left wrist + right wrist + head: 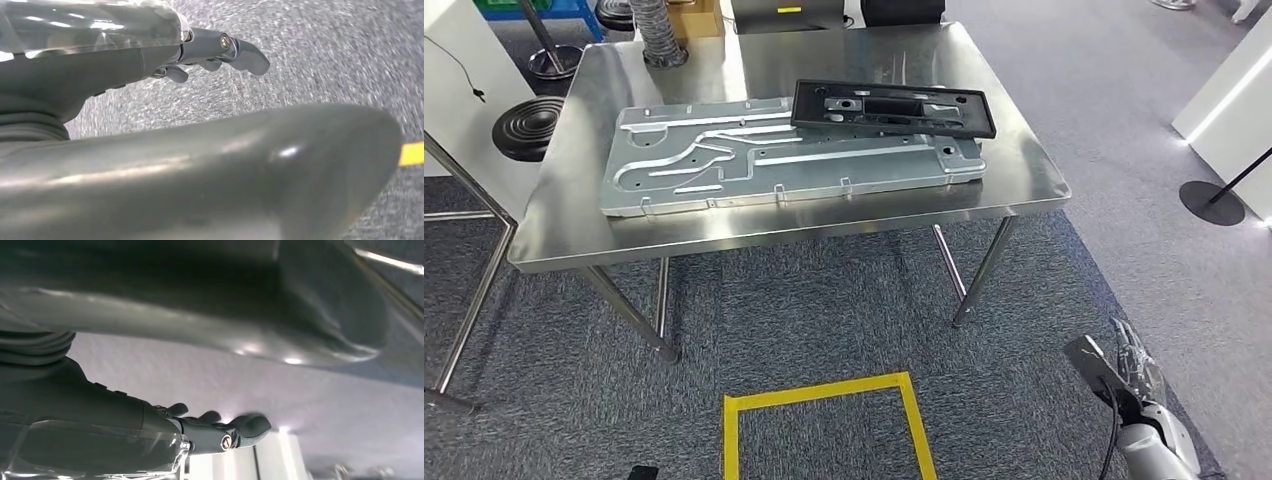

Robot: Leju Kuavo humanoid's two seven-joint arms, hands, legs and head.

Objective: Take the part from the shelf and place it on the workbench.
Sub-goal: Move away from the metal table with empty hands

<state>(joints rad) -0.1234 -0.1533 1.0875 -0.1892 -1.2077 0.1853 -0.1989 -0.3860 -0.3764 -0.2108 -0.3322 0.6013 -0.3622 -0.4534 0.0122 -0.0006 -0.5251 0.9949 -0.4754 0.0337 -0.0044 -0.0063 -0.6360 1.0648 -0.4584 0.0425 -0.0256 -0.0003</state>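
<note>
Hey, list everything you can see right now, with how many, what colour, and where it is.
workbench: one, shiny steel, centre of the head view
metal panel: one, silver-grey, flat on the workbench
black part: one, black, lying on the panel's far right end
ribbed hose: one, grey, far edge of the workbench
yellow tape square: one, yellow, on the carpet before the workbench
round stand bases: at least three, black, on the floor around the workbench
left hand: one, grey, over the carpet, holding nothing
right hand: one, grey, low beside the robot, holding nothing
</note>
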